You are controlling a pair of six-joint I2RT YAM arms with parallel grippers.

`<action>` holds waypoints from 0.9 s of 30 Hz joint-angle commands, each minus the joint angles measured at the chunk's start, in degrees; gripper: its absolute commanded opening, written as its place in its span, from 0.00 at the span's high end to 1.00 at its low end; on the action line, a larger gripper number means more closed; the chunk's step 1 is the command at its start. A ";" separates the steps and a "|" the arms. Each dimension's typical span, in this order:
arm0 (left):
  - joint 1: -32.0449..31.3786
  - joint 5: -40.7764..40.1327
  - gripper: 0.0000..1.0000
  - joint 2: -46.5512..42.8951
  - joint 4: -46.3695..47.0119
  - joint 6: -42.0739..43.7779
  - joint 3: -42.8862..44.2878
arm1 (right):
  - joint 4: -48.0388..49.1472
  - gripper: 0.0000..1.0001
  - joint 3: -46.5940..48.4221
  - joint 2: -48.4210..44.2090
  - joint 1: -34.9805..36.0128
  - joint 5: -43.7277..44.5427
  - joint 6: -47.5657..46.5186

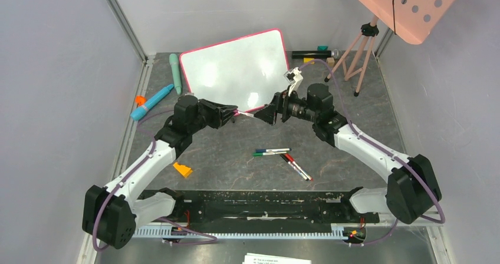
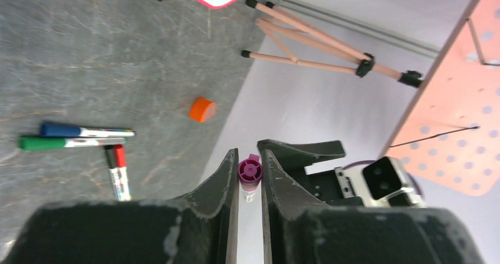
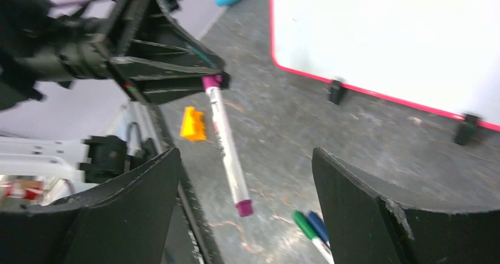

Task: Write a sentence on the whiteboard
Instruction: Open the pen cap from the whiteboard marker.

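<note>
hard bits first: from the top camera the left gripper (image 1: 232, 114) and right gripper (image 1: 266, 114) are just dark lumps meeting nose to nose, so you can't read the jaws there. both wrist cams are a bit blurry. the right wrist view also cuts off most of the flat white whiteboard with the thin pink-red rim (image 1: 234, 69), showing one corner and two small black clip feet.

left to right on the grey stone-look tabletop (image 1: 236, 181):
- a bright blue tube
- a smooth teal plastic cylinder (image 1: 175, 72)
- a ridged yellow-orange block (image 1: 183, 170)
- the whiteboard at the back middle, turned at an angle, near edge just behind the grippers. can't tell if it's flat or propped
- green and blue capped pens (image 1: 271, 152) side by side, touching or nearly so
- a red and black pair (image 1: 295, 167) just beside them
- a pink-legged tripod (image 1: 357, 58)
- a salmon perforated panel (image 1: 407, 5), clipped by the frame

grip-wise, the left gripper's jaws are narrow and clamped on one end of a white-barrelled marker with magenta ends (image 3: 227, 146). the right gripper's fingers (image 3: 147, 199) stand wide apart either side of the marker's free end, not touching it.
</note>
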 commanded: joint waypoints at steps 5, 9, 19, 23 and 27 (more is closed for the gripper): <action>-0.23 0.17 0.98 0.20 6.16 -12.00 1.63 | 19.10 0.20 0.64 1.15 0.62 -6.61 14.59; -0.47 0.19 0.98 0.74 6.25 -12.33 2.29 | 20.83 0.31 1.97 3.22 0.80 -7.13 16.66; -0.94 0.79 0.98 1.07 7.49 -13.05 3.20 | 18.66 0.40 2.79 5.51 1.76 -4.95 16.81; -1.03 0.94 0.98 1.02 7.50 -13.07 3.23 | 19.46 0.45 2.79 6.28 1.95 -5.28 17.42; -1.45 1.32 0.98 1.34 7.48 -13.07 3.45 | 19.89 0.52 3.11 6.93 2.63 -5.12 17.56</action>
